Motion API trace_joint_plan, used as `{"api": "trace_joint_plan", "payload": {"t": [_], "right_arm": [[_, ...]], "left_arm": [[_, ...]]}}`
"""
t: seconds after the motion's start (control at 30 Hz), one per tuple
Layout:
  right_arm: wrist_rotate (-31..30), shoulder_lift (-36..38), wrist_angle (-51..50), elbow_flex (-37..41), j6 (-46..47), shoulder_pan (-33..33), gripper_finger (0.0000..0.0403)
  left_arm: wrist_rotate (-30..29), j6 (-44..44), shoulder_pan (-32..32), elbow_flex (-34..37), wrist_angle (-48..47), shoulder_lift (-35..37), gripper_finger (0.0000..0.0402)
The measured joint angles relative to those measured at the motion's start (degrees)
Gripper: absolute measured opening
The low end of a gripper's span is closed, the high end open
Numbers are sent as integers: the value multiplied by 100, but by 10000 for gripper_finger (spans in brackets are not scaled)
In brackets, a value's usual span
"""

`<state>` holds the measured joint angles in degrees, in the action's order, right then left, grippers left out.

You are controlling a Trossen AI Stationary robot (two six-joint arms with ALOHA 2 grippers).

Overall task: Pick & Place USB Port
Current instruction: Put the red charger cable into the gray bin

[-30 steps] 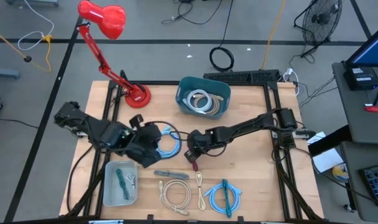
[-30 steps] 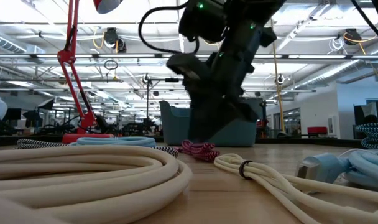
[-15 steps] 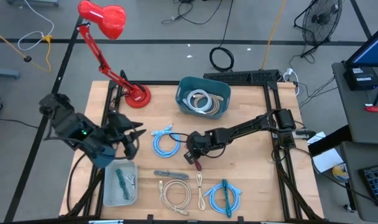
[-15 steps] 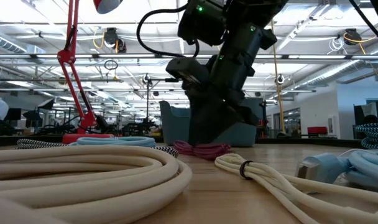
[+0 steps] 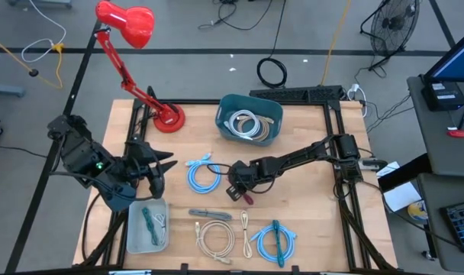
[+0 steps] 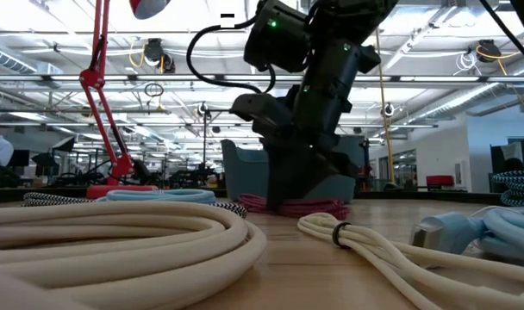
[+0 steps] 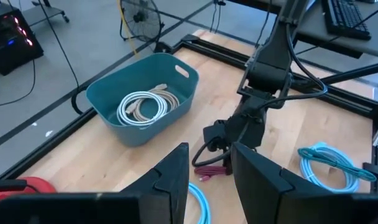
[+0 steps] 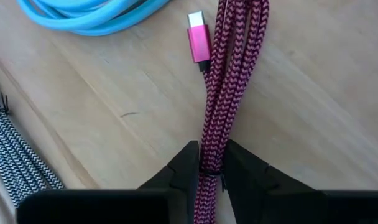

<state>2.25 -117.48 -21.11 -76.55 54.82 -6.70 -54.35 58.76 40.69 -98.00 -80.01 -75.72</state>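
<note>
from above, the right gripper (image 5: 240,192) sits low at the middle of the wooden table (image 5: 308,229), its fingers closed on a bundled magenta braided usb cable (image 5: 245,199) that lies on the wood just under it; a coiled light blue cable (image 5: 204,175) lies just beside it toward the left arm, and a teal plastic bin (image 5: 249,118) holding a coiled white cable stands beyond it near the red desk lamp (image 5: 133,46). the left gripper (image 5: 154,169) hovers well apart from it, above a grey tray (image 5: 146,226), fingers parted and holding nothing. at table height, the right gripper (image 6: 288,194) presses down on the magenta cable (image 6: 305,207), which rests flat on the table right beneath it, with a thick cream cable coil (image 6: 115,237) in the foreground. from the left wrist, the left gripper (image 7: 211,177) shows a clear gap between its fingers, with the right arm and the magenta cable (image 7: 211,171) ahead of it. from the right wrist, the right gripper (image 8: 209,171) pinches the doubled magenta strands tightly, the pink usb-c plug (image 8: 199,40) lying ahead of its fingertips beside the strands, on bare wood.
</note>
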Motion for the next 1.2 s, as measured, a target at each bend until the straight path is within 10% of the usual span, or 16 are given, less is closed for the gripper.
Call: {"api": "trace_joint_plan", "payload": {"t": [0.37, 0.83, 1.2], "right_arm": [[-173, 320, 701, 47, -134, 82, 24], [-1235, 2561, 926, 30, -540, 66, 22], [-2388, 4189, 970, 30, -1076, -349, 22]], "left_arm": [[-425, 524, -2, 0, -21, 9, 122], [-1071, 2083, -85, 136, -985, 235, 122], [-488, 723, -976, 637, 806, 271, 122]]}}
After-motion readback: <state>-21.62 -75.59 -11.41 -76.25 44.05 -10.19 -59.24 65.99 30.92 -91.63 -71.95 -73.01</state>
